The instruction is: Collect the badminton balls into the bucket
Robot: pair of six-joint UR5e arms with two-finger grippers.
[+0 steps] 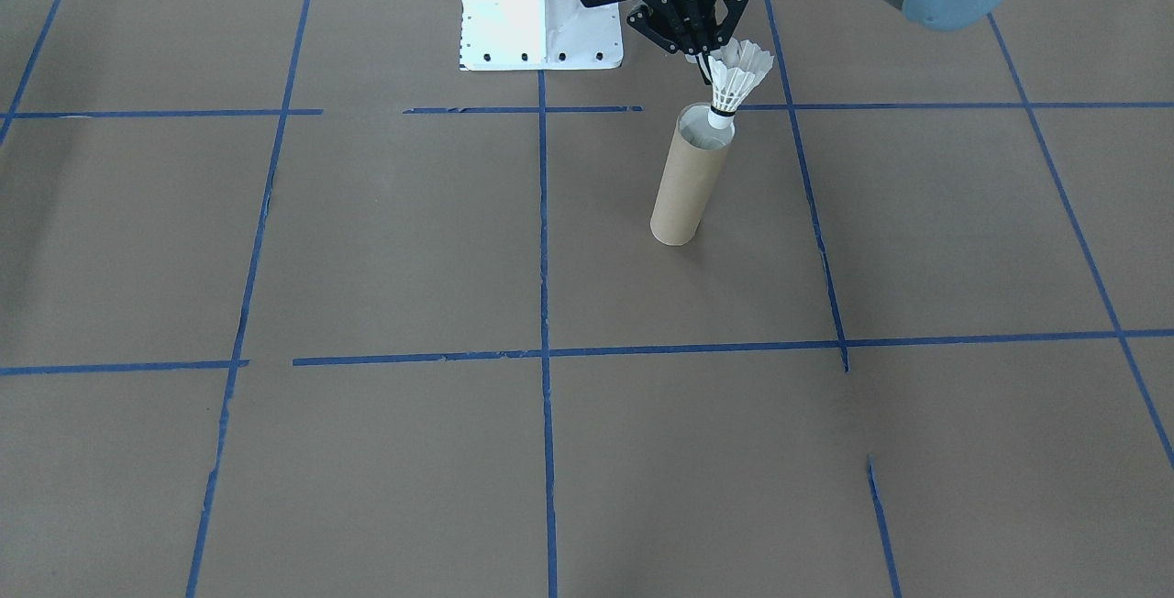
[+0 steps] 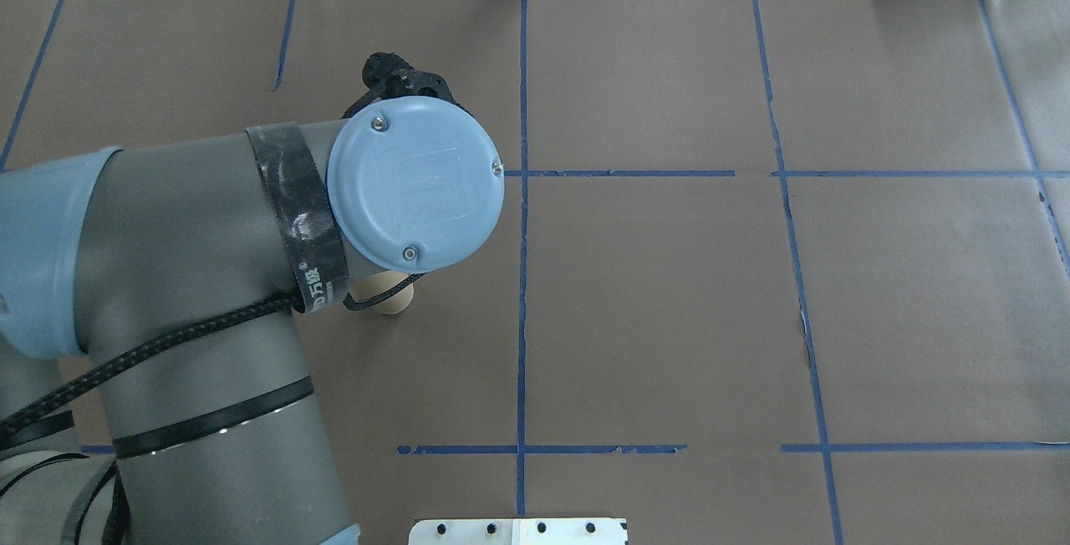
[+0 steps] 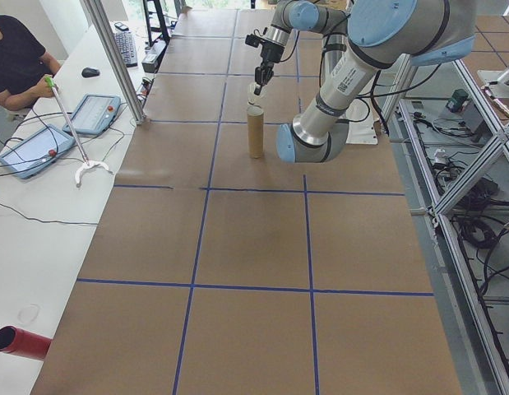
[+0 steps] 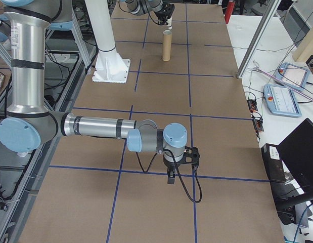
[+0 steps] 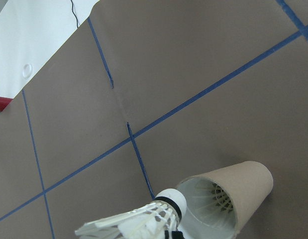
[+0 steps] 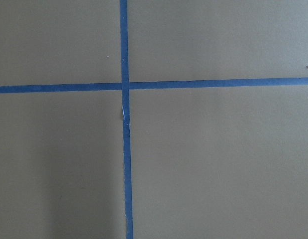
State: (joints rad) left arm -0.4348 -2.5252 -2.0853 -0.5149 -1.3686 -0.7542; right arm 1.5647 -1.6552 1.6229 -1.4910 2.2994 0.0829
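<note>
The bucket [image 1: 690, 174] is a tall, narrow tube of plain brown cardboard standing upright on the brown paper-covered table [image 1: 367, 259], its inside whitish and smooth. Right at its mouth hangs the shuttlecock [image 1: 736, 80]: ribbed white feathers fanned out on top, a thin dark band, and the rounded white cork tip pointing down, just at the tube's rim. In the left wrist view more white feathers seem to sit deeper inside the tube, though that is hard to make out. The left gripper [image 1: 704, 55], black with bolted linkage fingers, reaches down above the tube from the robot's side, its jaws closed narrowly on the feather skirt. Its body bears mirrored lettering, possibly "ROBOTIQ". The right gripper [image 4: 171, 177] points straight down near the table, well away from the tube; I cannot tell how its jaws stand.
</note>
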